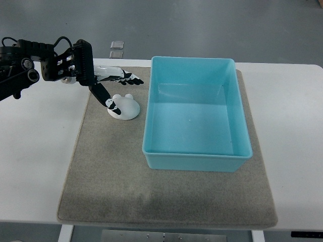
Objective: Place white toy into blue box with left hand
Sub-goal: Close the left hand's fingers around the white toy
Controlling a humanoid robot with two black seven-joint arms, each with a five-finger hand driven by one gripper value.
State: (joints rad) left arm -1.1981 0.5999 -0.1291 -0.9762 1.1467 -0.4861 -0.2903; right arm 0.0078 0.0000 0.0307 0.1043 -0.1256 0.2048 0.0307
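A small white toy [125,107] with rounded ears sits on the grey mat [111,171], just left of the blue box [194,160]. My left hand [117,88] hovers over the toy from the upper left, its arm entering from the picture's left edge. The fingers are spread: the long ones [123,76] reach out above the toy toward the box, and the thumb [103,97] points down to the toy's left side. Nothing is held. The blue box stands empty, open side up.
The mat lies on a white table [35,151]. Two small square plates [116,48] lie on the floor beyond the table's far edge. The box's left wall stands a short gap to the right of the toy.
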